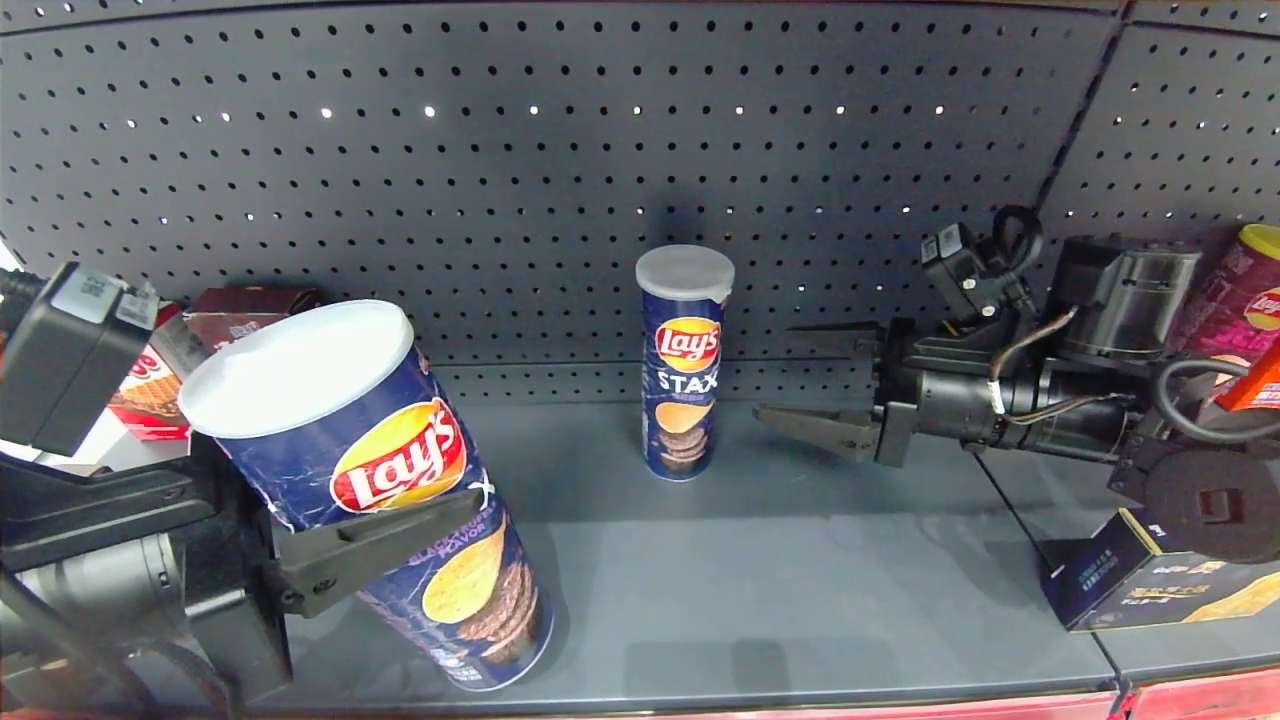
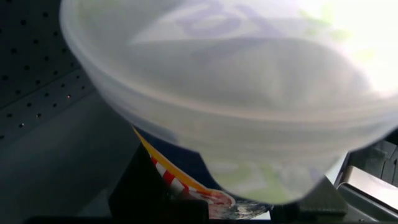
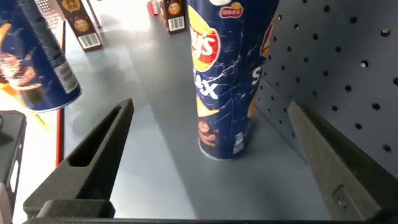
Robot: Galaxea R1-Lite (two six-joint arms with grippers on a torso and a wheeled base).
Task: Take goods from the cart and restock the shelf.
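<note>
Left hand (image 1: pixel 400 520): you will find it at the front left of the shelf (image 1: pixel 800 560), grasping the held can (image 1: pixel 340 420); one dark finger (image 1: pixel 370 545) crosses the can's printed side, and the other is hidden behind it.
Held can: a dark blue chip tube with a white lid, tilted, its lid up and to the left and its base low by the shelf's front edge. You cannot tell whether the base touches the shelf. In the left wrist view its translucent lid (image 2: pixel 236 93) sits close before the camera.
Standing can (image 1: pixel 683 370): the same kind of tube, upright near the middle of the shelf, close to the pegboard (image 1: pixel 600 150) and well apart from the held can. In the right wrist view note it (image 3: pixel 227 81) upright just beside the perforated wall.
Right hand (image 1: pixel 775 372): released, its two fingers spread wide and grasping nothing. It points at the standing can from the right, with its tips just short of it.
Left surroundings: a red box (image 1: pixel 150 395) and a brown box (image 1: pixel 240 310) at the shelf's back.
Right surroundings: a dark box (image 1: pixel 1120 585) lying near the front edge, and a pink can (image 1: pixel 1235 300) behind the right arm.
</note>
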